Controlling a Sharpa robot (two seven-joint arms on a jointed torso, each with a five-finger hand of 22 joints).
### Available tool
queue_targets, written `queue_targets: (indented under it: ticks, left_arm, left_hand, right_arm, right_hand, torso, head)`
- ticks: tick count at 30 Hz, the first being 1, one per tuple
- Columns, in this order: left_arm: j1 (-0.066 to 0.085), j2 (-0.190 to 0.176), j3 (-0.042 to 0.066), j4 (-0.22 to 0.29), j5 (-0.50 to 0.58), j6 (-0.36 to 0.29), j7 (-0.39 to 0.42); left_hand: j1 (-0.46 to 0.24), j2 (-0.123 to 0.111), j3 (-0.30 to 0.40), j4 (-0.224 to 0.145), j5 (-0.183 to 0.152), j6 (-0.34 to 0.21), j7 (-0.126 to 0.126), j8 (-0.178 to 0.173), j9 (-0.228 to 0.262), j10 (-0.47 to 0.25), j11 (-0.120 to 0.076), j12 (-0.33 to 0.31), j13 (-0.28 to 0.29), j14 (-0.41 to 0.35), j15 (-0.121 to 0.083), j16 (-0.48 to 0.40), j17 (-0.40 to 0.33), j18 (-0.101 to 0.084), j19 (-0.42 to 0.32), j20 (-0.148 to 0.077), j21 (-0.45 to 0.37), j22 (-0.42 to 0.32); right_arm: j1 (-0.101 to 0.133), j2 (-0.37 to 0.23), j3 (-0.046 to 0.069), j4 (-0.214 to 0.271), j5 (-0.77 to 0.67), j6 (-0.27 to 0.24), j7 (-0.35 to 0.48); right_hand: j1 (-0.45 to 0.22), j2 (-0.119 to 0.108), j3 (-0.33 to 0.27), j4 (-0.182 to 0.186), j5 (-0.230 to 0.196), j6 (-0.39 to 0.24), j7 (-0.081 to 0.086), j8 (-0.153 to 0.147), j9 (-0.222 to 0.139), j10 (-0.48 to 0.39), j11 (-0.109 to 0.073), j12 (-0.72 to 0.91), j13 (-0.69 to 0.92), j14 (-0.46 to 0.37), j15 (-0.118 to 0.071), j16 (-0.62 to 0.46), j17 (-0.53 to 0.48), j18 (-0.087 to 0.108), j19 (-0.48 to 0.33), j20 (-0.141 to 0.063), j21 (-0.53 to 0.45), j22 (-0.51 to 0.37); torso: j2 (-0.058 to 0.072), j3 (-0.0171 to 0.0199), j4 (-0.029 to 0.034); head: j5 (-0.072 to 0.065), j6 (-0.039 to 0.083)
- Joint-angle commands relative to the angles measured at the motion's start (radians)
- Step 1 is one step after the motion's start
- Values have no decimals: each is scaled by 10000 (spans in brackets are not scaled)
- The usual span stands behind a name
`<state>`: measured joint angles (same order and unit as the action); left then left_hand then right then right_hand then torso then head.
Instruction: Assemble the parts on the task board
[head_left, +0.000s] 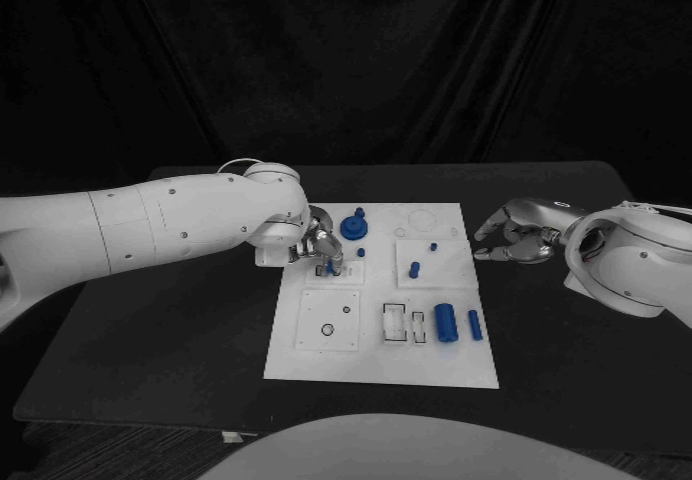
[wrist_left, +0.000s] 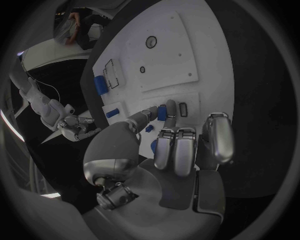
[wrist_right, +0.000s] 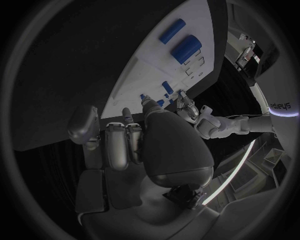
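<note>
**Left hand seating a small blue part at the board's far-left block**

The left hand (head_left: 320, 246) worked over the far-left part of the task board (head_left: 378, 365), fingers pointed down at a small blue part (head_left: 333, 267) on a raised white block. In the left wrist view a fingertip (wrist_left: 169, 111) and the thumb met on that part (wrist_left: 162, 113), so the hand appeared to be pinching it, though the contact was small and partly hidden. The other fingers were curled in above the board.

The right hand (head_left: 516, 236) hovered just off the board's right edge, fingers curled in with nothing in them.

Other parts lay untouched: a knobbed blue piece (head_left: 356, 223) at the far side, a short peg (head_left: 414, 269) on the middle block, and a thick cylinder (head_left: 446, 322) beside a slim one (head_left: 475, 324) toward the near right, next to two open slots (head_left: 394, 322).

To do this step well, the pinched part probably needed to stay upright over its seat and go straight down without side load; a tilt could jam it or tip it from the light grip. Letting go only after it sat flush seemed wise. The right hand was best kept apart from the board, since the nearby peg looked easy to knock.
</note>
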<state>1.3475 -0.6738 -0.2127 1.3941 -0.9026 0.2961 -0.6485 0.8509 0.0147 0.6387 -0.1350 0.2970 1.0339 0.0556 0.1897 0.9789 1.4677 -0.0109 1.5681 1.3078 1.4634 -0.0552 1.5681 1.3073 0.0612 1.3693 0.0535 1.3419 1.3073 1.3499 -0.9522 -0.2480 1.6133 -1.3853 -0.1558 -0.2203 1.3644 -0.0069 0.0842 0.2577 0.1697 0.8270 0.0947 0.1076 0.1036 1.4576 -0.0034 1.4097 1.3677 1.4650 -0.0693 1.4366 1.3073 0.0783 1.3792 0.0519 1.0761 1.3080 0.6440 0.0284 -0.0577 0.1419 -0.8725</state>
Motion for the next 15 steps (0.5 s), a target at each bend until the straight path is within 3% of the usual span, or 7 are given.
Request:
queue_targets:
  ticks: [1,15]
  left_arm:
    - [-21,32,-18,6,57,217,-18]
    - [-24,28,-19,66,57,435,-81]
  left_hand:
    - [-33,32,-91,21,-37,18,-41,-21,-15,992,-45,-10,2594,1074,-45,27,2635,115,3,-3,-27,837]
    - [2,22,-108,-25,-31,18,-57,-29,-17,983,-52,-20,2585,1074,-45,27,2635,116,0,-2,-35,837]
  right_arm:
    - [-26,-6,5,8,-25,134,-190]
    - [-28,-4,5,22,-25,165,-198]
  right_hand:
    - [127,1,10,-42,45,54,9,-59,-9,-32,11,34,308,552,72,-55,1166,186,-74,-15,-41,1304]
    - [183,12,30,-76,69,66,17,-65,-19,-49,18,14,286,541,79,-81,1142,193,-94,-9,-101,1290]
  torso:
    - [1,4,2]
    - [2,4,-1]
  head:
    - [-10,-2]
    - [-8,-2]
